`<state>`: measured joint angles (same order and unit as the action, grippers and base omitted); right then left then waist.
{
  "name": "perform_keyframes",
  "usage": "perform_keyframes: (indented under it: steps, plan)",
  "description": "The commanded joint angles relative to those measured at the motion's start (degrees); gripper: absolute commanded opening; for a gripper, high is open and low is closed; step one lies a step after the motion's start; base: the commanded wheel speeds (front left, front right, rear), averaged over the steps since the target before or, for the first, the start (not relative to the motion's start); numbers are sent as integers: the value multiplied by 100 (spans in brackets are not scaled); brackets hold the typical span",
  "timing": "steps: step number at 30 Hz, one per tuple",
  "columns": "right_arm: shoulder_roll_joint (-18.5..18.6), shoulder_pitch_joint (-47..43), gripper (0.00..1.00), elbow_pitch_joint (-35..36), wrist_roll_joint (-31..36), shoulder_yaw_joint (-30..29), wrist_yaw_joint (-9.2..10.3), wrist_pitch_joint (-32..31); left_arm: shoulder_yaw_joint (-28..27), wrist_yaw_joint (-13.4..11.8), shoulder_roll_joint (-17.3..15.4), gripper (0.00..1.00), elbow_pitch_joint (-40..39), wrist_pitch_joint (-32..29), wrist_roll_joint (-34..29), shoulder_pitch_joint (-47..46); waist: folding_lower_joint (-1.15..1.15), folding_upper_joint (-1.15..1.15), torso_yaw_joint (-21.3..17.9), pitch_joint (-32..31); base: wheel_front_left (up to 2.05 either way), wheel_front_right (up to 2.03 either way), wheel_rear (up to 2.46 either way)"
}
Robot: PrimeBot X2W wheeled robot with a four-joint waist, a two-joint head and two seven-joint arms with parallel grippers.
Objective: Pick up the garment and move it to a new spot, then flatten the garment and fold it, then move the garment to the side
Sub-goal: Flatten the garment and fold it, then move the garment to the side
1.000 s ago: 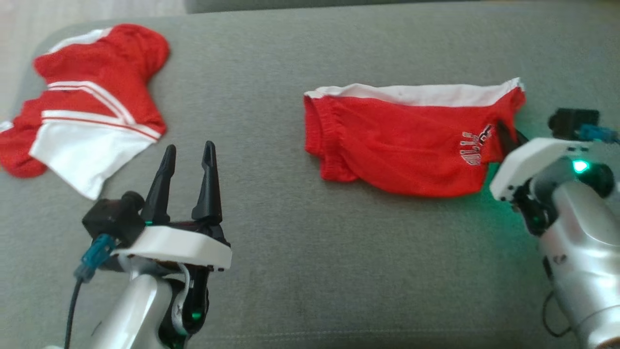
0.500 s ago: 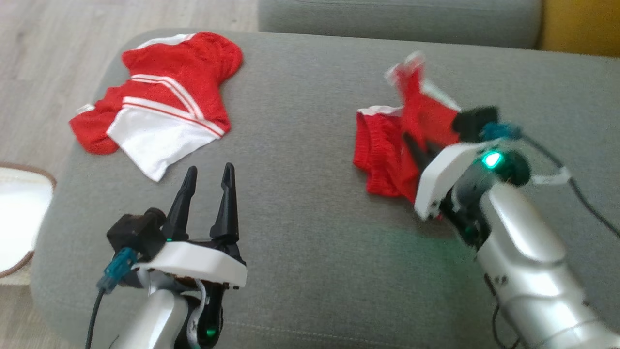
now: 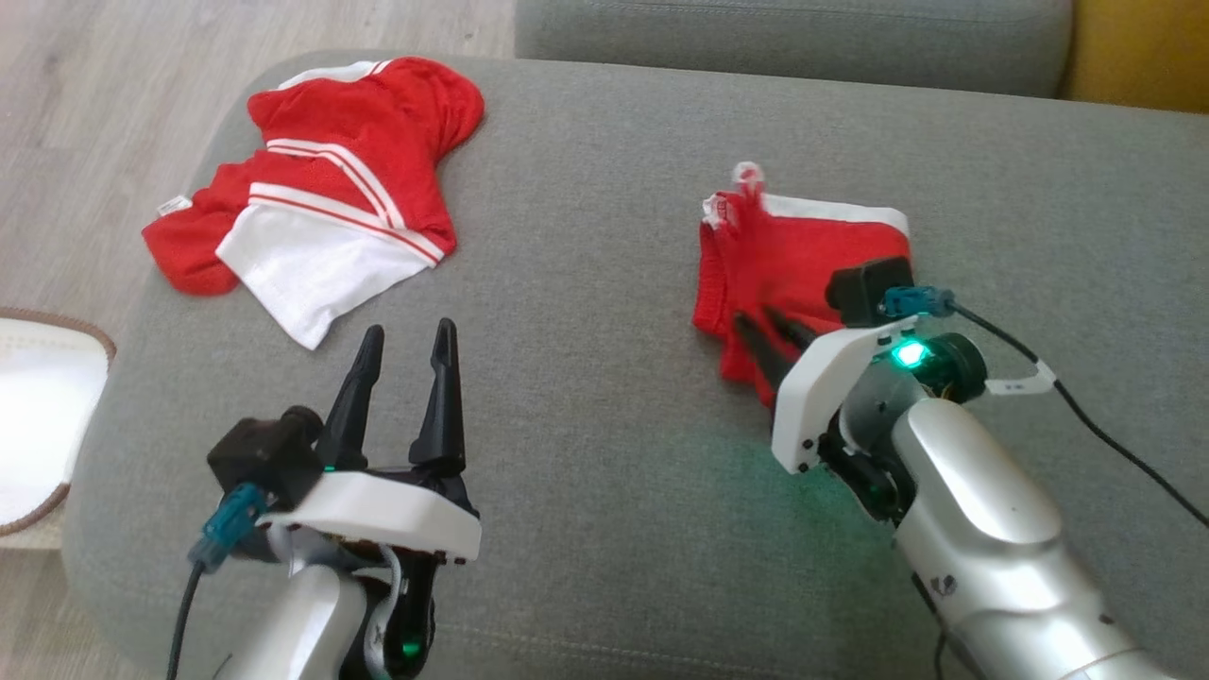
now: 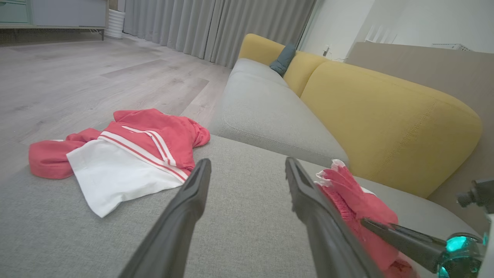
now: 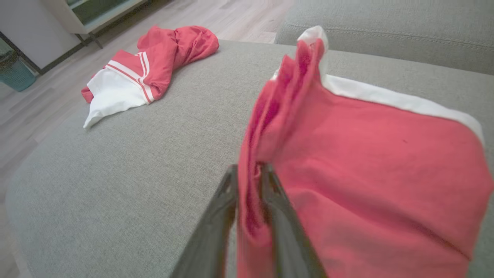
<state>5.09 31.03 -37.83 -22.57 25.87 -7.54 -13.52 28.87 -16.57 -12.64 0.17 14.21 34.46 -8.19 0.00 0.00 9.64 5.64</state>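
Note:
The garment [image 3: 803, 255] is a pair of red shorts with a white band, lying folded in half on the grey sofa seat [image 3: 586, 425]. My right gripper [image 3: 754, 317] rests at its near left edge. In the right wrist view a fold of the garment's [image 5: 366, 162] red cloth stands pinched between the narrowly parted fingers of the right gripper [image 5: 249, 168]. My left gripper [image 3: 408, 329] hovers open and empty over bare seat to the garment's left. In the left wrist view it [image 4: 247, 160] points between the two cloths, with the garment [image 4: 355, 200] at right.
A second red and white piece of clothing [image 3: 321, 189] lies crumpled at the seat's far left corner. The seat's left edge drops to wooden floor [image 3: 85, 113], where a pale round mat [image 3: 28, 416] lies. A yellow backrest [image 4: 378, 116] rises behind.
The camera has shifted. My right gripper carried the garment's right end up and over to the left, so the shorts now lie folded in half. The left gripper stayed open.

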Motion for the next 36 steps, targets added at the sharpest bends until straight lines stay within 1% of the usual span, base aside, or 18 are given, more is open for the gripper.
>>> perform_keyframes:
  steps: [1,6,10,15,20,24,28,33,36]
  plan:
    - [-132,100,100,189,-21,103,5,93,-216,13,-68,100,-167,39,62,-113,0,0,-28,-12,0,0,0]
    - [-162,10,100,414,-338,176,5,430,-198,2,-75,100,-153,34,76,-81,0,0,-147,-79,0,0,0]
    - [-50,-52,100,593,-379,-3,5,700,-188,-21,-82,100,-170,29,84,-47,0,0,-215,-112,0,0,0]
    - [139,-100,100,696,-144,-465,5,962,-179,-36,-88,100,-199,29,98,-16,0,0,-255,-96,0,0,0]
    - [234,-188,100,715,215,-896,5,1122,-161,-42,-91,100,-228,30,97,-15,0,0,-249,-27,0,0,0]
    - [180,-294,100,675,428,-1245,5,1247,-141,-39,-80,100,-226,32,99,-18,0,0,-211,17,0,0,0]
    - [142,-395,100,513,724,-1699,5,1280,-143,-39,-75,100,-222,35,104,-13,0,0,-189,59,0,0,0]
    - [112,-369,100,84,995,-2169,5,1065,-141,-25,-55,100,-219,41,105,-36,0,0,-146,156,0,0,0]
    - [96,-248,100,-200,1044,-2377,5,890,-143,-9,-35,100,-201,45,102,-72,0,0,-99,217,0,0,0]
